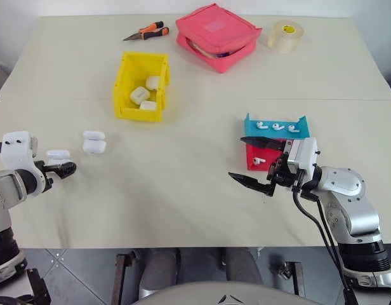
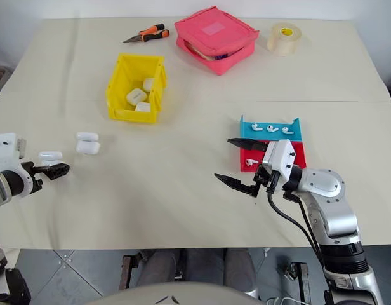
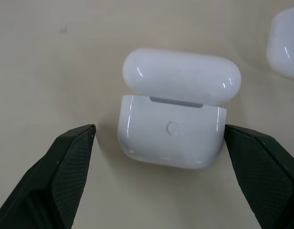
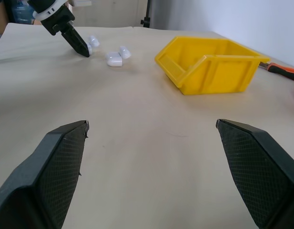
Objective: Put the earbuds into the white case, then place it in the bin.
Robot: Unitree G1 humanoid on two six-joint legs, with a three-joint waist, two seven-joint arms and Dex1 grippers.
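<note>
So the white case sits on the table with its lid flipped up, right between the spread fingers of the left gripper, not gripped. Another open case lies nearby. The right gripper hangs wide open and empty beside the earbuds in their tray. The yellow bin holds three cases.

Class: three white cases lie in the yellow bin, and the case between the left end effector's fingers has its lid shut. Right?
Not quite. The left wrist view shows the case with its lid open. Three cases do lie in the bin.
</note>
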